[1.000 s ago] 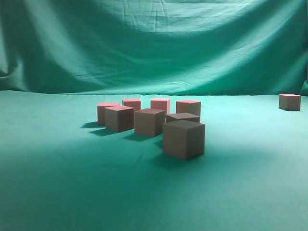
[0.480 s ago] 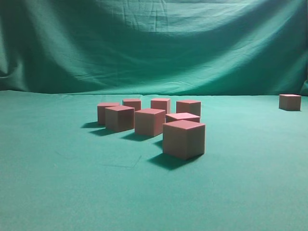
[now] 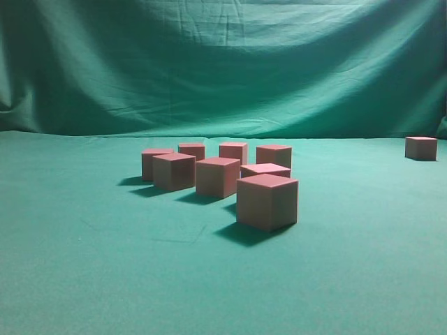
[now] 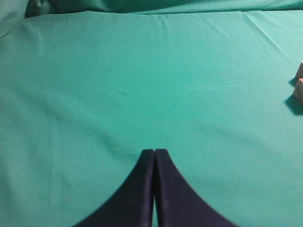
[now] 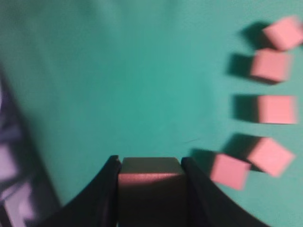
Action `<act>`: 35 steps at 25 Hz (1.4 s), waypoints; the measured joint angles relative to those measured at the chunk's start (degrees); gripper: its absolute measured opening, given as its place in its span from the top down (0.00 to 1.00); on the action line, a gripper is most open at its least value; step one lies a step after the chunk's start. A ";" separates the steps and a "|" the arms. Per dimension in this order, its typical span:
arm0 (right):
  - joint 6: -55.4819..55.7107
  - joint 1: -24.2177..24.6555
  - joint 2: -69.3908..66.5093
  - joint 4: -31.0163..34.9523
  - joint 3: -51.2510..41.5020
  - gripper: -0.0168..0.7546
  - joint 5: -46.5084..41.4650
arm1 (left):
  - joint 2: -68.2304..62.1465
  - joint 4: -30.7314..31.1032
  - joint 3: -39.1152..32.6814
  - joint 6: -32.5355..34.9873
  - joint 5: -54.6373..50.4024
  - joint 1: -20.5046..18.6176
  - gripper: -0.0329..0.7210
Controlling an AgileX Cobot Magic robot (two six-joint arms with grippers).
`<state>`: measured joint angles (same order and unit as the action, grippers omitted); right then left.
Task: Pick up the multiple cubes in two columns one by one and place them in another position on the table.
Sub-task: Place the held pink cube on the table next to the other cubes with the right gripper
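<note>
On the green bench (image 3: 84, 279), the nearest cube (image 3: 267, 202) stands foremost, with seven more cubes (image 3: 217, 176) clustered behind it and a lone cube (image 3: 420, 147) far right. The right gripper (image 5: 150, 165) has its jaws clamped on a held cube (image 5: 150, 187) above the bench. The left gripper (image 4: 154, 152) shows jaws pressed together over bare cloth.

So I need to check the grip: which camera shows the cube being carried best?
The right wrist view: the carried cube sits between the right hand's two fingers, though the picture is blurred. The exterior and left wrist views don't show that cube at all.
</note>
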<state>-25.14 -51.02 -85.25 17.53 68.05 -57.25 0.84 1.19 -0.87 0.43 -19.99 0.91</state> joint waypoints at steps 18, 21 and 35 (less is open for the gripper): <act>-8.85 -8.82 -13.33 -12.19 -2.80 0.63 10.94 | 0.00 0.00 0.00 0.00 0.00 0.00 0.96; -4.12 -8.82 -14.07 -17.73 -2.80 0.63 13.32 | 0.00 0.00 0.00 0.00 0.00 0.00 0.96; 3.50 -3.60 -21.13 -19.64 3.83 0.63 9.15 | 0.00 0.00 0.00 0.00 0.00 0.00 0.96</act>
<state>-21.64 -54.62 -106.39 -2.11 71.88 -48.10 0.84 1.19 -0.87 0.43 -19.99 0.91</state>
